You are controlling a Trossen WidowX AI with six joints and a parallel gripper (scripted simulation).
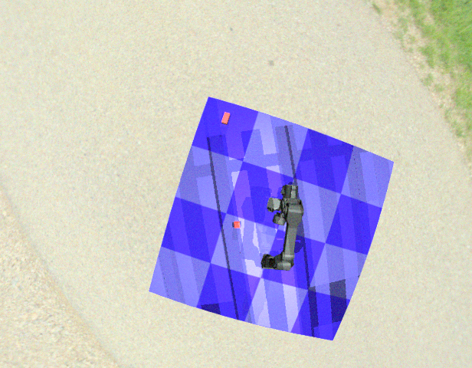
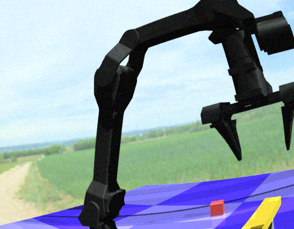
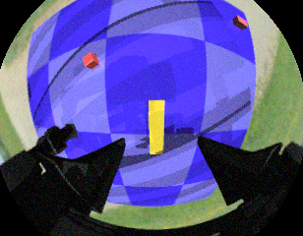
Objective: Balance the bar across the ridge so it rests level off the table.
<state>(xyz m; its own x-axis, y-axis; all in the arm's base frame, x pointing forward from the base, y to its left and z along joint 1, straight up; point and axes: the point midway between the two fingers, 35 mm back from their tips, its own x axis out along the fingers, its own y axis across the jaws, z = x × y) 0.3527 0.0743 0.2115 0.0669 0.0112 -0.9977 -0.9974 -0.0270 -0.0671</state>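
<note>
Yellow bar (image 2: pixel 265 210) (image 3: pixel 156 127) is below the claw (image 1: pixel 284 205) (image 2: pixel 263 154) (image 3: pixel 162 141), with a visible gap between it and the fingertips in the exterior view. Claw is wide open, nothing in its grip, both fingers pointing down. Wrist view puts the bar between the two tips, slightly nearer the left-hand one in frame; its long side runs crosswise to the line joining them, and most of it shows above that line. Top view doesn't show the bar; the arm (image 1: pixel 290 238) (image 2: pixel 102 148) likely covers it. Exterior has its far end up off the blue checked table (image 1: pixel 188 229) (image 2: pixel 166 209) (image 3: pixel 156 54), with a bit of grey under it at the frame's lower edge. Near end is cropped there, so can't confirm level or full table clearance. Can't make out the ridge's shape either. Red cube (image 1: pixel 236 224) (image 2: pixel 216 207) (image 3: pixel 90 60) sits on the table off to one side, apart from the bar. Red block (image 1: pixel 225 117) (image 3: pixel 240 22) is by a table corner, well apart from the claw.
</note>
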